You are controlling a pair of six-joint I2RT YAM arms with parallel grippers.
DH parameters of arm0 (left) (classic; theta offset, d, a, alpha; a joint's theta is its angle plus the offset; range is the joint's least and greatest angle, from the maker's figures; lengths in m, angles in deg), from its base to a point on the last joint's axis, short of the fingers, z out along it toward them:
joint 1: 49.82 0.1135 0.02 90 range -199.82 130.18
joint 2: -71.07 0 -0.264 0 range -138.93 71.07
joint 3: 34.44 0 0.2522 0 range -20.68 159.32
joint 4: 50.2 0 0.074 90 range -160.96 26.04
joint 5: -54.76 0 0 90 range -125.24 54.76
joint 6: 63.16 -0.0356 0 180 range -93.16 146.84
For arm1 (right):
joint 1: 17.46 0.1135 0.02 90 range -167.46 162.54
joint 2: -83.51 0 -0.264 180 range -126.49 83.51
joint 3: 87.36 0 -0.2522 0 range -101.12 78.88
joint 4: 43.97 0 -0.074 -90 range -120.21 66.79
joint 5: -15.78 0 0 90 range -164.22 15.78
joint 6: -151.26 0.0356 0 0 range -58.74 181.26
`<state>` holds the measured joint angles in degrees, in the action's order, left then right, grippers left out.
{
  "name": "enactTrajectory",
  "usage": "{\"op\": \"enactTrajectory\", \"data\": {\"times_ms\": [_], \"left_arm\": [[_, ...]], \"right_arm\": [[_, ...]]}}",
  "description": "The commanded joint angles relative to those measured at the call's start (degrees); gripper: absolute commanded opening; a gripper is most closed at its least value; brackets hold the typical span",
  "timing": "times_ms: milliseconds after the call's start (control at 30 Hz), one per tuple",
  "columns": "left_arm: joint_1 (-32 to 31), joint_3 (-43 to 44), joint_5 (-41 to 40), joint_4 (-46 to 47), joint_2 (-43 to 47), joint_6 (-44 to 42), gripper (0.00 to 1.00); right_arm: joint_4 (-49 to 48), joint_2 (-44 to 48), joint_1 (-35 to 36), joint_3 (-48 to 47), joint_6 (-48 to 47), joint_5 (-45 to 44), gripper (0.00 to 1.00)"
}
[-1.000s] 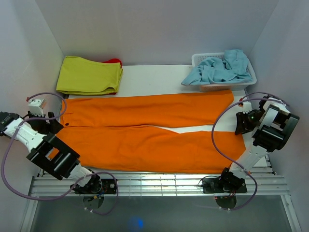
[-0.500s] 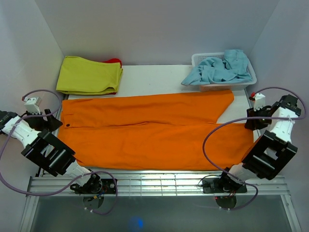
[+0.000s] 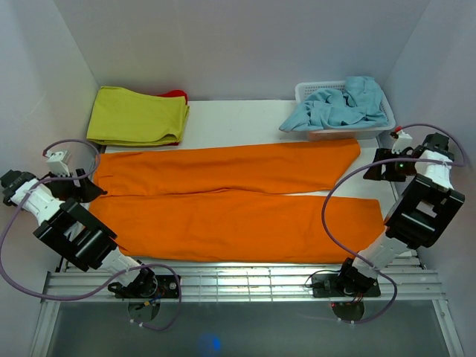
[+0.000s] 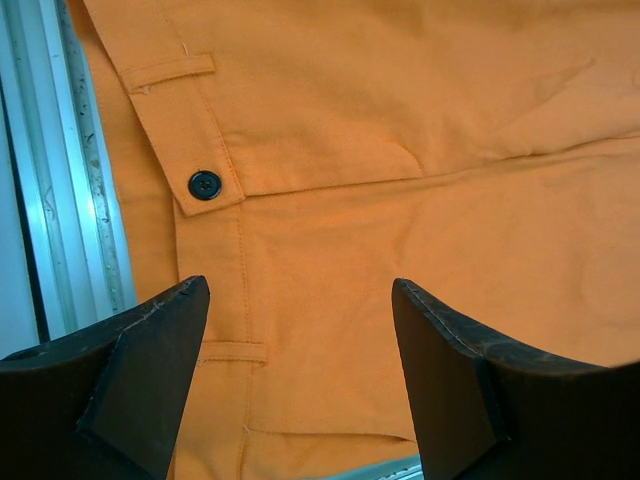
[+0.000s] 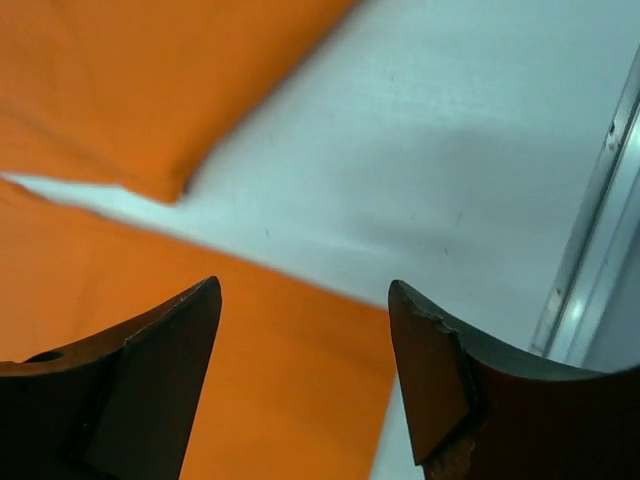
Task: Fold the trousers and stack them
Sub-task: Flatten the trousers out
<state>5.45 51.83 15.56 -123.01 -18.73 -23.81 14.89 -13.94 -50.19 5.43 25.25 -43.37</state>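
The bright orange trousers point(image 3: 230, 201) lie flat across the table, waistband at the left, both legs running right. My left gripper point(image 3: 83, 187) is open and empty just above the waistband. In the left wrist view the orange cloth point(image 4: 400, 200) fills the frame, with the dark button point(image 4: 205, 185) ahead of my open gripper point(image 4: 300, 310). My right gripper point(image 3: 381, 168) is open and empty near the leg ends. In the right wrist view my open gripper point(image 5: 305, 320) hovers over the near leg's hem point(image 5: 250, 380), with the far leg's end point(image 5: 150, 90) beyond.
A folded yellow-green cloth point(image 3: 136, 117) lies at the back left on something red point(image 3: 176, 95). A white basket point(image 3: 343, 111) with a light blue garment point(image 3: 338, 104) stands at the back right. A metal rail point(image 3: 238, 281) runs along the table's near edge.
The right gripper has swung from the near leg's end up and back toward the far right. The near leg now lies straighter. The left gripper has stayed by the waistband.
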Motion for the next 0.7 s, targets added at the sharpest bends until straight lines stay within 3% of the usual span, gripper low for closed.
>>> {"op": "enactTrajectory", "data": {"times_ms": [0,200,333,433,467,500,567,600,667], "left_arm": [[-0.51,-1.23,1.84,0.86,3.05,1.08,0.84],[-0.6,-0.62,-0.27,1.04,3.93,1.0,0.84],[-0.6,0.17,-0.71,1.04,3.84,2.13,0.84],[-0.6,0.53,-0.53,0.95,3.84,2.31,0.84],[-0.6,0.61,-0.53,1.04,3.84,2.31,0.84],[-0.6,0.61,-0.45,1.04,3.76,2.49,0.84],[-0.6,0.7,-0.01,1.21,3.14,3.1,0.85],[-0.6,0.7,0.17,1.21,2.97,3.37,0.84],[-0.6,0.62,0.52,1.48,2.44,3.72,0.84]], "right_arm": [[-10.27,-2.39,2.31,-0.56,18.4,10.09,0.73],[-31.44,-5.02,8.55,8.85,34.5,8.0,0.79],[-38.59,-8.63,10.23,10.26,40.39,4.49,0.83],[-42.02,-9.95,10.41,10.52,42.95,1.67,0.79],[-42.46,-10.21,10.32,10.43,43.3,1.32,0.75],[-42.99,-9.87,10.49,10.26,43.91,1.14,0.62],[-46.4,-7.34,10.84,10.96,44.53,0.27,0.46],[-47.29,-5.84,11.37,11.66,44.45,0.09,0.28],[-47.92,-1.37,14.25,11.75,41.56,-0.18,0.12]]}}
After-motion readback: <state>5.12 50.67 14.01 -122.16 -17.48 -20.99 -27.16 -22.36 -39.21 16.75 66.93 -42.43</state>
